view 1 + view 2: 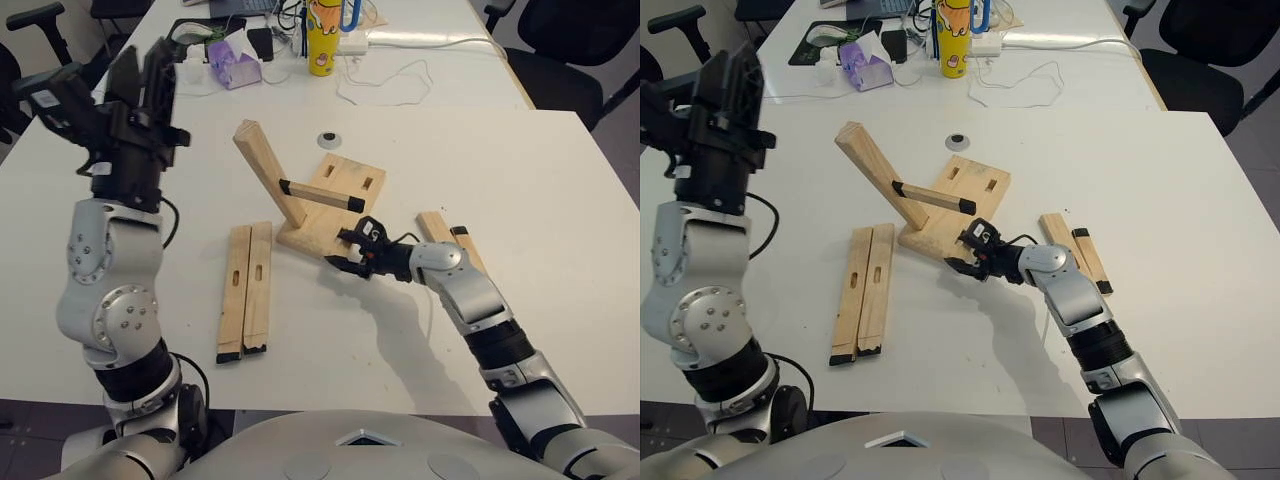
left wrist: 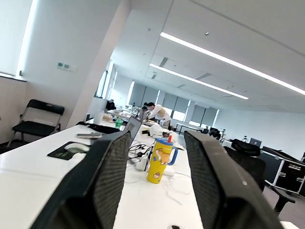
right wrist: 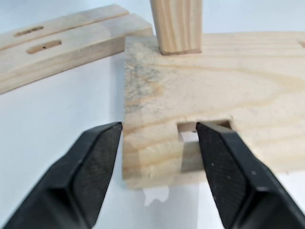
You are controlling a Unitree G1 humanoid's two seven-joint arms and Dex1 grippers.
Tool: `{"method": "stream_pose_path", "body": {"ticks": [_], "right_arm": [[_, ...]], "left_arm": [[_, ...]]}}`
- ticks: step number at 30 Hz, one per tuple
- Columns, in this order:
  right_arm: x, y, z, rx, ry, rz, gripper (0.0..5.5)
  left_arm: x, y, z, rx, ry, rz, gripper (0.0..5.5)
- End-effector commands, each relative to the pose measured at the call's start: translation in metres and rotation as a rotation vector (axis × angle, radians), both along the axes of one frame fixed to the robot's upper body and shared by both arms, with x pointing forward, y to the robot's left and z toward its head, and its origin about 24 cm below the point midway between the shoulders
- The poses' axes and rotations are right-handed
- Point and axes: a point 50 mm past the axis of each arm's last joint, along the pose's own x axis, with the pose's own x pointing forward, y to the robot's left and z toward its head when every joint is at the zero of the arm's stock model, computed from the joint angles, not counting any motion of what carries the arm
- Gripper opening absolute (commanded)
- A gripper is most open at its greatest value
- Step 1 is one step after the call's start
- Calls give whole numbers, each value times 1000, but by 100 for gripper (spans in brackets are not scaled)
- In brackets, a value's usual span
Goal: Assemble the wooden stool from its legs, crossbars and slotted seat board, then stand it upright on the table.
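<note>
My right gripper [image 1: 342,249] is spread open with nothing in it. Its two black ribbed fingers [image 3: 90,167] straddle the 6 o'clock corner of the pale pine slotted seat board [image 1: 318,228], which lies flat on the white table [image 1: 520,200]. I judge the step in hand to be backing away from that board edge. To do it well I should draw back from the wood with my fingers open, clear of the empty rectangular slot [image 3: 190,128] beside my finger, so the next tenon can go in. A gentle retreat is best, since the sawn grain looks dry and grippy against my pads.

One square-section pine leg [image 1: 270,170] already stands in the board and leans toward 10 o'clock. A thin wooden crossbar with black end caps [image 1: 322,195] juts from it toward 3 o'clock (a hard tug could lever that joint loose).

Two flat slotted pine legs [image 1: 245,290] lie side by side at 8 o'clock of the board. Another pine leg [image 1: 1055,235] and a black-tipped crossbar [image 1: 1088,258] lie at 4 o'clock.

My left gripper [image 1: 145,65] hangs raised at 10 o'clock, released and empty
</note>
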Motion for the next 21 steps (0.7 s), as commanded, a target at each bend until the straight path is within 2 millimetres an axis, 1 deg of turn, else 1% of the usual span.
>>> {"method": "stream_pose_path", "body": {"ticks": [1,4,6,8,11,14,18,21], "right_arm": [[0,-18,6,-7,-11,-56,289],[-4,-25,12,3,-24,-47,289],[-9,-30,18,50,-16,-45,289],[-14,-35,24,104,-1,-51,289],[-19,-45,29,128,14,-77,289],[-20,-54,25,107,15,-135,289],[-23,-52,21,109,17,-161,289],[-26,-50,17,91,12,-161,289]], "left_arm": [[-2,17,-38,29,224,-9,209],[-12,22,-72,122,407,-48,209],[-24,17,-88,152,493,-150,209],[-35,9,-98,165,567,-251,209],[-47,1,-103,143,627,-353,209],[-63,-9,-106,164,690,-478,209],[-73,-7,-116,242,797,-508,209],[-78,-5,-120,317,843,-510,209]]}}
